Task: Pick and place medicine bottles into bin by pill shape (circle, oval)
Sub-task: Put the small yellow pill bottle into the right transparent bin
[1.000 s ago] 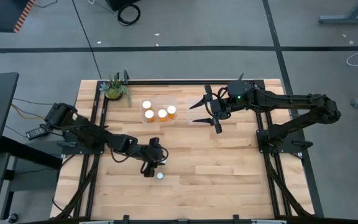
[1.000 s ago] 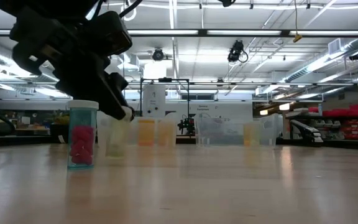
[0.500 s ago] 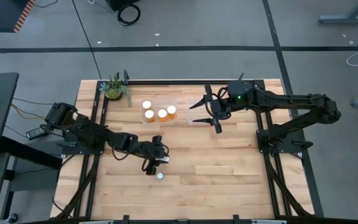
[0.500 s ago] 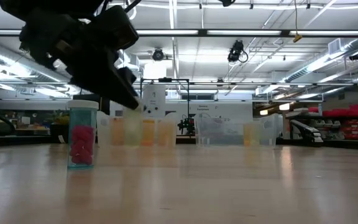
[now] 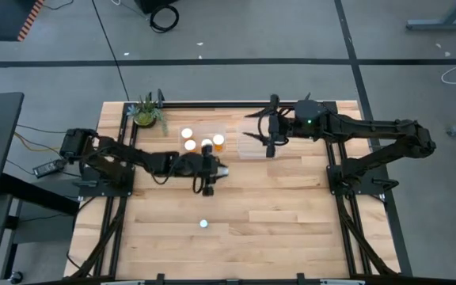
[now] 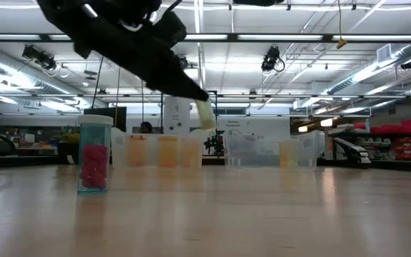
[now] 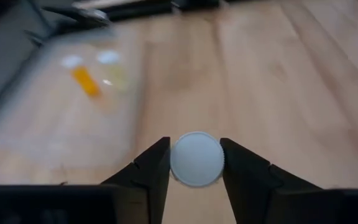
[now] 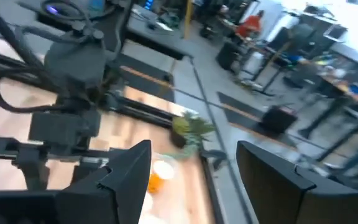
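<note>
My left gripper point(image 5: 214, 169) is shut on a small medicine bottle with a white cap point(image 7: 196, 158), held in the air near the left clear bin point(image 5: 204, 131). That bin holds several amber bottles with white caps point(image 5: 190, 145). One bottle with pink pills point(image 6: 95, 153) stands upright on its base on the table; it also shows in the high view point(image 5: 203, 223). My right gripper point(image 5: 266, 133) is open and empty above the right clear bin point(image 5: 252, 150). My left gripper pinches the bottle's white cap by its rim point(image 7: 173, 160) between its two fingers point(image 7: 154, 168), one on each side. The fingers slant toward the table's right. The bottle point(image 6: 204, 114) sticks out past the fingertips, tilted and lifted clear of the table.
A small potted plant point(image 5: 146, 112) stands at the table's far left corner. The two clear bins sit side by side at the far edge; the right one shows a bottle in the low view point(image 6: 289, 152). Bare wood lies near the front edge.
My left gripper has risen from the table with the bottle and gone toward the far edge and right, toward the bins, tipping toward level. The bottle has gone from near the tabletop to lifted clear and tilted. My right gripper has turned and shifted slightly toward the far edge.
</note>
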### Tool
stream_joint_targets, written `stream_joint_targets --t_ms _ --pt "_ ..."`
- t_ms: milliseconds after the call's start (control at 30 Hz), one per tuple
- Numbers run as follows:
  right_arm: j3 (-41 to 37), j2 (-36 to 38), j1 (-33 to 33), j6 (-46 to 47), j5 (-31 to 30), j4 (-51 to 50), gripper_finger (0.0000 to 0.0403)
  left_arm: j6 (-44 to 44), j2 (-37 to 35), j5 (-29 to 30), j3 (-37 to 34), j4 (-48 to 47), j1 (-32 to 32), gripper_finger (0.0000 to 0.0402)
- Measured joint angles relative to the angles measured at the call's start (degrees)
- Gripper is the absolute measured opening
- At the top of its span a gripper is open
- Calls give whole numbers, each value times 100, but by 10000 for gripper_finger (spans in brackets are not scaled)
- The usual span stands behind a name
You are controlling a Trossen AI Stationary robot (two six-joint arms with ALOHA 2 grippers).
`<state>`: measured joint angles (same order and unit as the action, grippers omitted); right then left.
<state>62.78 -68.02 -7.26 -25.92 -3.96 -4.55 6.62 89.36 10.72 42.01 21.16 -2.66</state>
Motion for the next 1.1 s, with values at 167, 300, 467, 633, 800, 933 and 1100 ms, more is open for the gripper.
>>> stream_joint_targets --t_ms 167,300,467,633,800,933,1100 --pt "47 419 -114 -72 -135 -92 244 57 0 -32 389 13 508 131" --pt "55 851 -228 -68 -132 -289 244 87 51 -122 725 36 773 138" --pt "55 1224 -369 -67 -94 -538 244 310 337 -162 1284 -80 923 145" --pt "55 1352 -501 -67 -73 -764 244 589 901 -166 2041 -292 958 134" --pt "55 1368 -591 -53 -68 -1111 244 664 1580 -173 2906 -764 1061 136" --pt "55 1367 -623 -32 26 -1240 244 727 2046 -160 3446 -1191 1259 144" --pt "55 1368 -663 -10 144 -1264 244 665 2480 -237 3912 -1488 1535 134"
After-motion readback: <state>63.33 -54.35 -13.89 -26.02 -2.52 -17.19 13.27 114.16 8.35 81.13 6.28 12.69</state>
